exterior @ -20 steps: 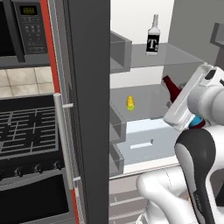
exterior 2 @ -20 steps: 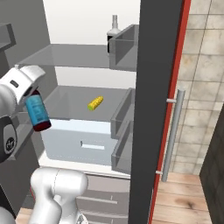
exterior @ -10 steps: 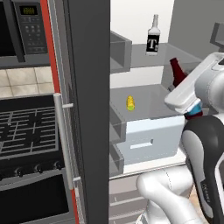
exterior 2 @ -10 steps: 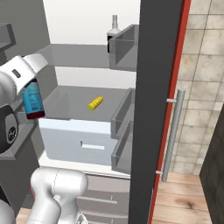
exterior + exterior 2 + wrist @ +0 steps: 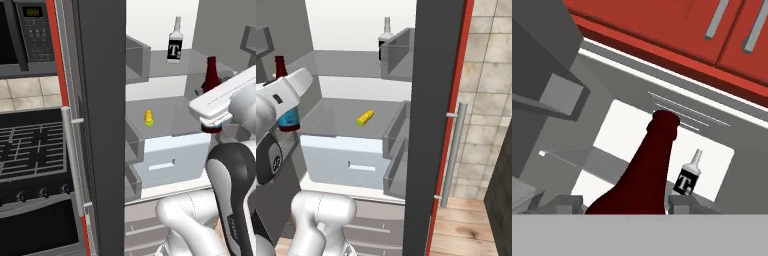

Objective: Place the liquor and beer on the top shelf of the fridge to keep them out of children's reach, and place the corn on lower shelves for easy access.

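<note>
My gripper [image 5: 214, 123] is shut on the beer [image 5: 211, 75], a dark red-brown bottle held upright at the right of the open fridge [image 5: 100, 125]. The bottle's neck reaches just above the top shelf [image 5: 165, 70]. In the right base view the beer [image 5: 289, 118] shows its blue label under the hand. In the hand view the beer [image 5: 644, 175] rises between the fingertips [image 5: 684, 204]. The liquor [image 5: 174, 47] [image 5: 385, 37] [image 5: 689, 180] stands on the top shelf. The corn [image 5: 149, 117] [image 5: 365, 118] lies on a lower shelf [image 5: 172, 112].
A white drawer [image 5: 170, 155] [image 5: 346, 160] sits under the corn's shelf. Grey door bins [image 5: 137, 60] [image 5: 398, 50] jut from the open fridge door. A black oven [image 5: 30, 150] and microwave [image 5: 25, 30] stand to the left. The door handle [image 5: 453, 150] faces a tiled wall.
The beer has gone from tilted to upright, and the hand has lifted it up and a little to the right beside the shelves. Liquor and corn have not moved.
</note>
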### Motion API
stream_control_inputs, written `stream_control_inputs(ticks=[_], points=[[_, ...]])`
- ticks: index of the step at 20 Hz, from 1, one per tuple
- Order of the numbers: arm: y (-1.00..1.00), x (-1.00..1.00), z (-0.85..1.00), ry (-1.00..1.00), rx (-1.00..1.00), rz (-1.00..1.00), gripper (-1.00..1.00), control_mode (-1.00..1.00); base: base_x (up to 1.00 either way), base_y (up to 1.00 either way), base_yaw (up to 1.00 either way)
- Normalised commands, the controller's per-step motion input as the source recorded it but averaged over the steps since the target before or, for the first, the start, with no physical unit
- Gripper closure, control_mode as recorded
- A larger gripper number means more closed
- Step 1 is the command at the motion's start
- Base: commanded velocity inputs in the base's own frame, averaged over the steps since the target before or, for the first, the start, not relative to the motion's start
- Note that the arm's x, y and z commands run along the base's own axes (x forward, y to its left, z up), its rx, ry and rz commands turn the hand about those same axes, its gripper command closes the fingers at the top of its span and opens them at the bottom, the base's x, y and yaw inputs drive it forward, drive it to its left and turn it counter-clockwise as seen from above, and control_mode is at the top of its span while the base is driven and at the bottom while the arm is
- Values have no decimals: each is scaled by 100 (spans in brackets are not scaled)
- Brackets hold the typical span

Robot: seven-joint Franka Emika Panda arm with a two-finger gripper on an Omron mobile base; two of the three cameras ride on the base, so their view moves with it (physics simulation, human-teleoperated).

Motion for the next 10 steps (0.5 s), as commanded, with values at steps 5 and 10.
stream_control_inputs(ticks=[5, 10], points=[[0, 0, 40, -13, 28, 0, 100, -100, 0, 0, 0], [0, 0, 42, -5, 18, 0, 100, -100, 0, 0, 0]])
